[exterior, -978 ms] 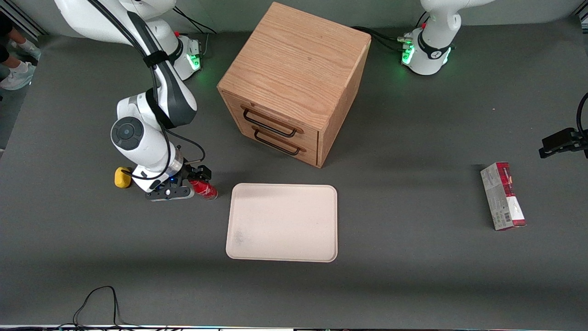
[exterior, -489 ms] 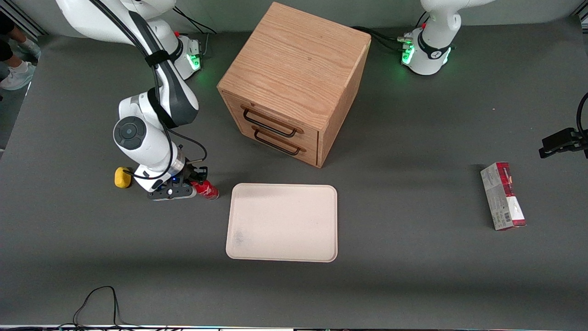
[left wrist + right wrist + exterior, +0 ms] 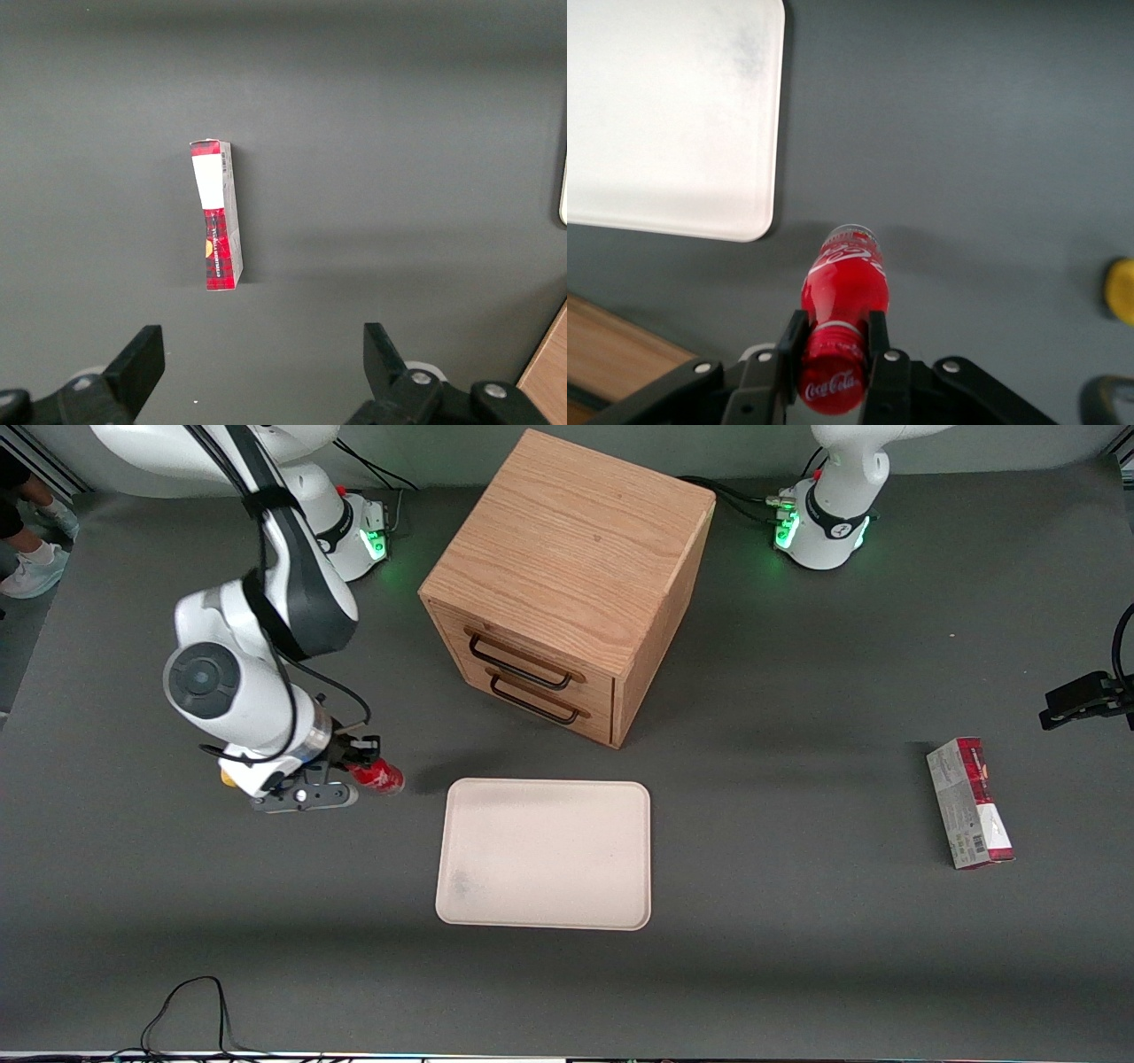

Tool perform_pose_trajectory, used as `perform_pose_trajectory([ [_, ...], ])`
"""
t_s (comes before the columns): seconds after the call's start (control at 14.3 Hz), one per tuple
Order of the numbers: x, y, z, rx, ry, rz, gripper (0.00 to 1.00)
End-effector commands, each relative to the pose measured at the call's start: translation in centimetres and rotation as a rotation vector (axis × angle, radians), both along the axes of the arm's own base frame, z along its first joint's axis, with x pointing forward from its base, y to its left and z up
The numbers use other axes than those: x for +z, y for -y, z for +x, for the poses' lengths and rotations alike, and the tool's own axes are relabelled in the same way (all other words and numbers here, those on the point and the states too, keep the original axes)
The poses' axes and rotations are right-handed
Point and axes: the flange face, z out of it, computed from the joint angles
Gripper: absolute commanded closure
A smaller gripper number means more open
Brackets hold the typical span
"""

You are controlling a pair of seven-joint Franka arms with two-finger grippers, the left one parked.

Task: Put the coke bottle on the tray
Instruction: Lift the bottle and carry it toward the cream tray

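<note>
My right gripper [image 3: 354, 766] is shut on the neck of the small red coke bottle [image 3: 379, 777], just under its red cap, and holds it lifted above the table. In the right wrist view the gripper [image 3: 835, 341] clamps the bottle [image 3: 843, 283] with its clear base pointing down over grey table. The cream-white tray [image 3: 544, 854] lies flat on the table, beside the bottle toward the parked arm's end. A corner of the tray [image 3: 669, 115] shows in the right wrist view, apart from the bottle.
A wooden drawer cabinet [image 3: 567, 580] stands farther from the front camera than the tray. A yellow lump [image 3: 229, 778] peeks out under the working arm; it also shows in the right wrist view [image 3: 1122, 290]. A red-and-grey carton [image 3: 970, 803] lies toward the parked arm's end [image 3: 218, 217].
The working arm has risen and shifted a little away from the tray, lifting the coke bottle off the table in the shut gripper. The yellow lump is now mostly hidden under the arm.
</note>
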Motion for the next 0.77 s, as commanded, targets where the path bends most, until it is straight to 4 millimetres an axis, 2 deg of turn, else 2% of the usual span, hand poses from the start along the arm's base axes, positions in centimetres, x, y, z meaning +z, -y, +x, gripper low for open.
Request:
perform_pose_trajectory([
  [0.0,8.0,0.6,0.5,-0.008,-0.011,-0.029,1.0],
  [0.14,12.2,1.1,0.0,-0.012,-0.026,-0.033,1.0],
  [0.28,15.4,1.8,-0.4,-0.025,-0.025,-0.032,1.0],
  [0.49,17.7,1.9,-0.7,-0.028,-0.014,-0.019,1.0],
  [0.56,17.6,1.7,-0.7,-0.024,-0.013,-0.018,1.0],
  [0.7,19.7,0.3,-0.1,-0.007,0.041,0.005,1.0],
])
